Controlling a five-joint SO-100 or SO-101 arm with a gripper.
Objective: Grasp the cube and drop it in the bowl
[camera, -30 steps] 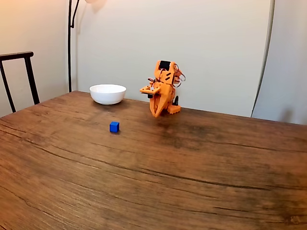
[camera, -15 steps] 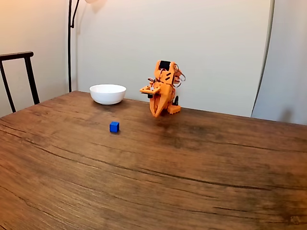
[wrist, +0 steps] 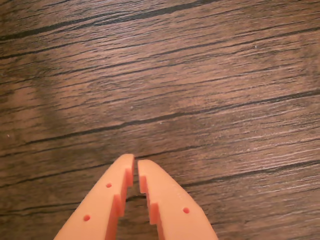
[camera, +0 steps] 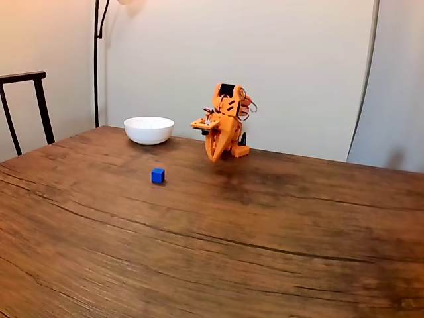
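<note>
My tool (wrist: 135,163) is plain orange w/ small round holes in the fingers; the arm (camera: 225,126) is orange too, w/ a black patch on top. Table (camera: 265,232) is dark brown wood w/ black grain streaks. Cube (camera: 158,175) bright blue, bowl (camera: 149,130) glossy white, wall (camera: 298,66) cream, chair (camera: 26,106) black.

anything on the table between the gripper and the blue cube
Nothing: in the fixed view, only bare wooden table lies between the gripper and the blue cube.
</note>
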